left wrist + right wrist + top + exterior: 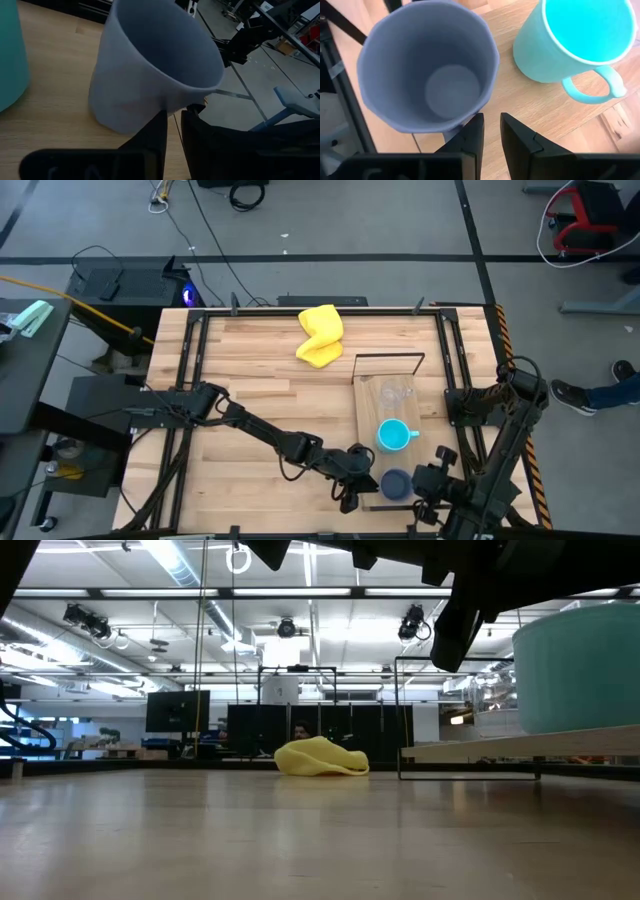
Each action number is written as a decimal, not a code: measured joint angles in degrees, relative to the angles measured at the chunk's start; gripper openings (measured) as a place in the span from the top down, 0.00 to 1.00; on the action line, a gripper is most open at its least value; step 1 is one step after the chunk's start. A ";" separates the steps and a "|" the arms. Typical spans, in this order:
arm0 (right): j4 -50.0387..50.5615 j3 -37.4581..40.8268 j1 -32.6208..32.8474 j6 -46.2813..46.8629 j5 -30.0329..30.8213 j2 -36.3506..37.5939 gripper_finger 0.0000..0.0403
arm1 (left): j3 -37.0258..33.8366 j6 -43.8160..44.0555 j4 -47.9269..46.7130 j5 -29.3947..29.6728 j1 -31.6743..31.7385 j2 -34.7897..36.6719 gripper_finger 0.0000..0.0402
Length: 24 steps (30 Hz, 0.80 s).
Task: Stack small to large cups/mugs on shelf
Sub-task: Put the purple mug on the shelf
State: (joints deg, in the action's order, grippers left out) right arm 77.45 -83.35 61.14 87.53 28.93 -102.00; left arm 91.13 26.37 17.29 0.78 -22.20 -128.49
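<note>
The left gripper (pixel 173 117), part open beside the grey-blue mug (pixel 145 65), was not holding it; the right gripper (pixel 491 122) hung nearby, closed.

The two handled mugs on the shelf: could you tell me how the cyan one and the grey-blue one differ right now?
The cyan mug is bright turquoise; the grey-blue mug is dull and darker. The cyan mug stands free in the middle of the shelf, while the grey-blue mug stands at the shelf's near end, with the left gripper and right gripper on either side of it. In the right wrist view the cyan mug's handle shows plainly; the grey-blue mug's does not. Both stand upright, open and empty.
</note>
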 joint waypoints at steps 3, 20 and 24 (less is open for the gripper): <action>-0.11 -0.28 0.29 0.03 -0.03 0.00 0.82 | 0.00 0.00 0.02 0.06 0.00 0.00 0.84; 3.97 -0.28 0.05 6.01 -0.72 0.00 0.82 | 0.04 0.02 0.16 0.19 0.02 0.00 0.84; 4.23 -0.28 0.05 7.05 -0.92 0.00 0.82 | 0.05 0.04 0.09 0.06 0.02 0.00 0.85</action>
State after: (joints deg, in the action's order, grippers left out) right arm 81.69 -83.64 61.19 94.58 28.01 -102.00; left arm 91.18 26.41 17.39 0.84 -22.17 -128.49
